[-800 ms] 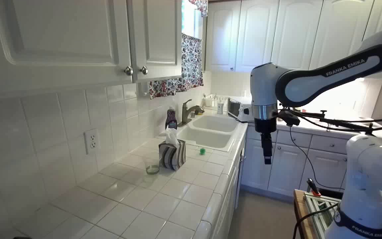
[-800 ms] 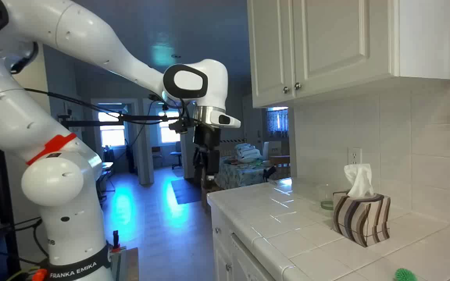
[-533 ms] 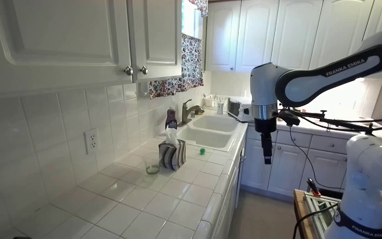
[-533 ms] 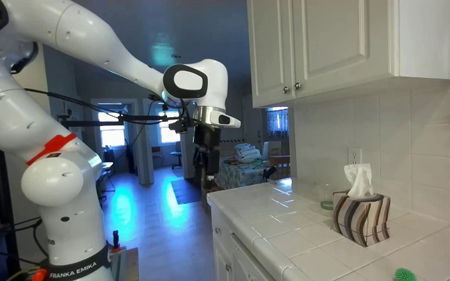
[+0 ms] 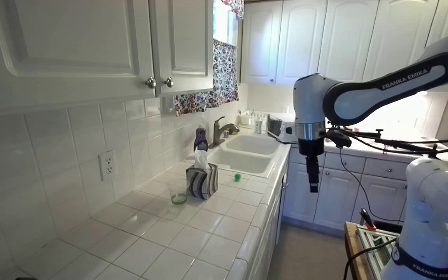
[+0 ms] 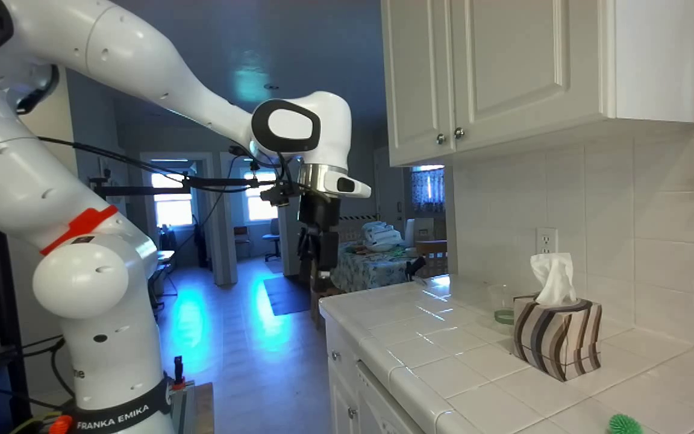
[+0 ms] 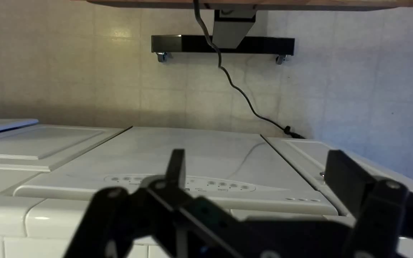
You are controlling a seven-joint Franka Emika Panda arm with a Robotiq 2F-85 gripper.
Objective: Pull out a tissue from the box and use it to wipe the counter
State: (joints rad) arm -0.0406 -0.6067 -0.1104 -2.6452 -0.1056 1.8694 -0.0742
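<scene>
The tissue box is an upright cube with wavy grey, brown and white stripes. It stands on the white tiled counter; box and counter show in both exterior views. The white tissue sticks up crumpled from the box's top, also in an exterior view. My gripper hangs pointing down, well apart from the box, off the counter's front side, also in an exterior view. In the wrist view the gripper has its fingers wide apart with nothing between them. Box and tissue are out of the wrist view.
A clear cup with a green base stands beside the box. A green spiky ball lies between box and sink. A dark soap bottle and faucet stand by the sink. Upper cabinets overhang the counter.
</scene>
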